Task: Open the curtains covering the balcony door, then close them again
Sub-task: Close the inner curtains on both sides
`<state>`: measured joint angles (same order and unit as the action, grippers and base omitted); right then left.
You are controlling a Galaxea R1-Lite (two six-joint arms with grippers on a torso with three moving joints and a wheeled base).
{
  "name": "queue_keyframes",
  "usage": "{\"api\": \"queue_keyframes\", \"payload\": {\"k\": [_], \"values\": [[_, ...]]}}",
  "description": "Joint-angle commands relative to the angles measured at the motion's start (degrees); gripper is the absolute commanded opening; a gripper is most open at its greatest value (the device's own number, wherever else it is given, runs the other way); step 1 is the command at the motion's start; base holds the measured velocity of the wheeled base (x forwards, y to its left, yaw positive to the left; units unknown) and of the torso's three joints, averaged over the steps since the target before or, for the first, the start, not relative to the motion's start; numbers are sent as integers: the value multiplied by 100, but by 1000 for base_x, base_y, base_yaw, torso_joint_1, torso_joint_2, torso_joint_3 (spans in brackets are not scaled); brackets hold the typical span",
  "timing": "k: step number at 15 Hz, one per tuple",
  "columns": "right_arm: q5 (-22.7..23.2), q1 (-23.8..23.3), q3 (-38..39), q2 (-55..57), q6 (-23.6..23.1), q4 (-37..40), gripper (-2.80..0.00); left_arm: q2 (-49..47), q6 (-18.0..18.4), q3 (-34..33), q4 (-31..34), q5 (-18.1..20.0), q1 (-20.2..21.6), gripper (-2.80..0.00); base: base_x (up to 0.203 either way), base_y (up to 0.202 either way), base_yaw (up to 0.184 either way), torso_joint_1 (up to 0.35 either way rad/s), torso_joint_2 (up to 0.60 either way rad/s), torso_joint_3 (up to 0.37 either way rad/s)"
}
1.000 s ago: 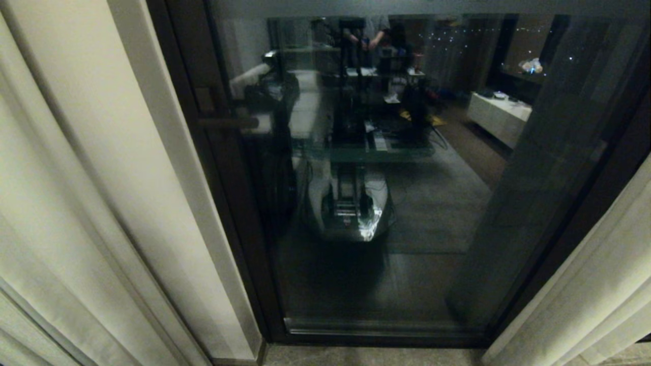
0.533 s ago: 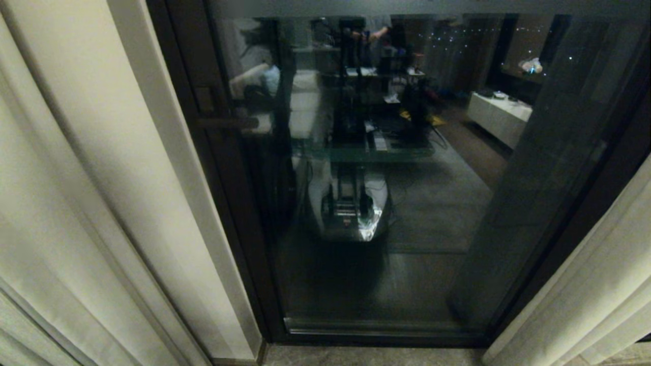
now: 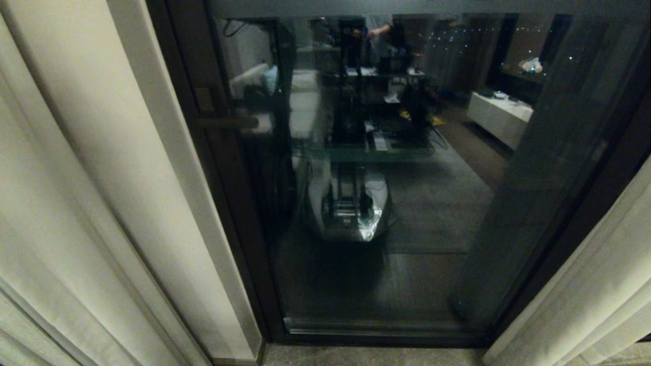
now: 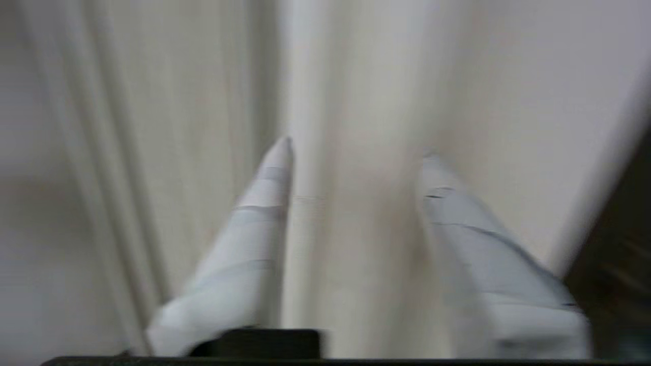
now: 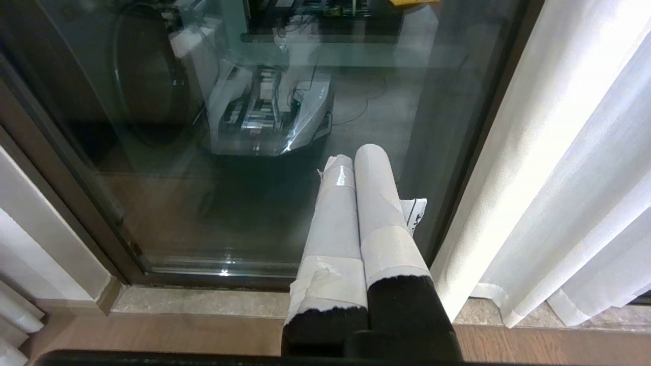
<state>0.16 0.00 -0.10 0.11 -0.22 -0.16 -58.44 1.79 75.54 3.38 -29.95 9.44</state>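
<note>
A: From the head camera, what do you have in front of you?

B: You're facing the balcony door [image 3: 386,203], dark glass in a near-black frame, with its short bar handle [image 3: 226,122] on the left side. The curtains [image 3: 86,203] are drawn apart: one cream panel hangs to the left of the frame, another at the lower right corner. The glass mirrors a room and the robot's own base. A strip of stone sill [image 3: 366,356] runs under the door. Neither arm shows here

A: And the left wrist camera?

B: You see the left gripper [image 4: 356,152] pointed straight at the cream folds of the left curtain. Its two taped fingers [image 4: 264,203] stand apart with a fold of fabric showing in the gap; nothing is pinched between them, and you can't tell whether the tips touch the cloth, since the view is smeared. A dark edge of the door frame sits at one side

A: The right wrist camera?

B: Your right gripper [image 5: 356,157] has its fingers pressed together on nothing, pointing at the lower glass. The right curtain hangs just beside it, its hem reaching the sill, with wooden floor [image 5: 152,335] below
</note>
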Motion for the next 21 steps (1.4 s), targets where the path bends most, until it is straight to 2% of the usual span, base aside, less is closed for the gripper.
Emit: {"api": "queue_keyframes", "payload": {"k": [1,5,6,9,13,16,21], "values": [[2,0,1,-2,-4,-2,-280,-603,5,369,1,-17,551,0,0,0,0,0,0,0],[2,0,1,-2,-4,-2,-280,-970,-1,474,4,34,1358,0,0,0,0,0,0,0],[2,0,1,-2,-4,-2,-280,-1079,-11,482,-2,173,1520,0,0,0,0,0,0,0],[2,0,1,-2,-4,-2,-280,-1407,-53,673,-12,902,2033,0,0,0,0,0,0,0],[2,0,1,-2,-4,-2,-280,-1983,-330,1278,-12,1593,2299,0,0,0,0,0,0,0],[2,0,1,-2,-4,-2,-280,-2347,-531,1635,-12,2051,2345,0,0,0,0,0,0,0],[2,0,1,-2,-4,-2,-280,-2930,-557,2329,-10,2141,2539,0,0,0,0,0,0,0]]}}
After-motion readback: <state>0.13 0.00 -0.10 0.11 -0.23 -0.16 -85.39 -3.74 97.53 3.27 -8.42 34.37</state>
